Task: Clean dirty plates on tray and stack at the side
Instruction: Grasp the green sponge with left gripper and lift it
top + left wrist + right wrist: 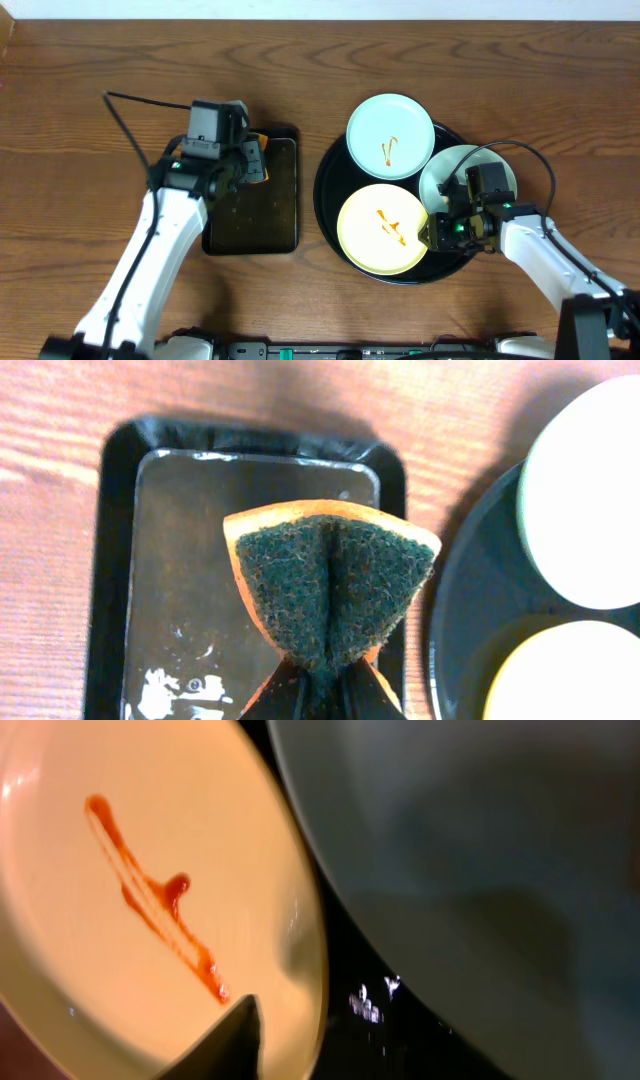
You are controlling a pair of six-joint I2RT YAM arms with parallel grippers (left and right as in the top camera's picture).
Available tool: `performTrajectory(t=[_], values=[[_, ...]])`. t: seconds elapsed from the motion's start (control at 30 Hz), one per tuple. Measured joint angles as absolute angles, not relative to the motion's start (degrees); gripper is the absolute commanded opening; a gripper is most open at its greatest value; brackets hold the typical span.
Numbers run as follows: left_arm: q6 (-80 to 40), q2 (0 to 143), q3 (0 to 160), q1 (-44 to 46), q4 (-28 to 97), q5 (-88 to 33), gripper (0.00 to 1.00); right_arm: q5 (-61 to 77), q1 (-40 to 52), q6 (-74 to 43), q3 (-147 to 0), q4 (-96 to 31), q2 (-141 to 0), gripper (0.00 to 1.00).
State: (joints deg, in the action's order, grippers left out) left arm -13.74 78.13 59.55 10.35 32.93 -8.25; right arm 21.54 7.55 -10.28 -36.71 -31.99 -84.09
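Note:
The round black tray (pixel 330 190) holds three plates. A mint-green plate (pixel 375 125) with an orange smear sits at the back. A yellow plate (pixel 365 240) with a sauce smear sits at the front. A second mint-green plate (pixel 455 165) at the right is partly hidden by my right arm. My right gripper (pixel 437 230) is open at the yellow plate's right rim. In the right wrist view one finger lies over the yellow plate (pixel 130 890), beside the mint-green plate (pixel 480 850). My left gripper (pixel 247 160) is shut on a green-and-orange sponge (pixel 330 580).
A smaller rectangular black tray (pixel 285 225) lies left of the round tray, under my left gripper; in the left wrist view (pixel 170 590) it shows white foam specks. Bare wood tabletop (pixel 80 180) lies around both trays.

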Motion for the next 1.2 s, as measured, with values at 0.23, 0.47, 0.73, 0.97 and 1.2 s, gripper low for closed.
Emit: performTrajectory(t=[0.23,0.47,0.73,0.97,1.2], values=[[-13.74,71.57,59.55,10.35,32.80,-8.29,0.08,22.76,7.60,-10.41,-37.26,-28.49,-87.24,0.05],[-13.74,68.40,59.55,10.35,32.80,-8.29,0.07,23.18,7.60,-10.79,-37.52,-27.24,-88.12,0.01],[-13.74,68.40,59.55,10.35,32.80,-8.29,0.07,23.20,7.60,-11.09,-37.52,-27.11,-88.12,0.01],[-13.74,68.40,59.55,10.35,32.67,-8.29,0.07,23.20,7.60,-11.35,-37.52,-27.03,-88.12,0.01],[-13.74,68.40,59.55,10.35,30.59,-8.27,0.08,23.20,7.60,-11.55,-37.52,-26.76,-88.14,0.01]])
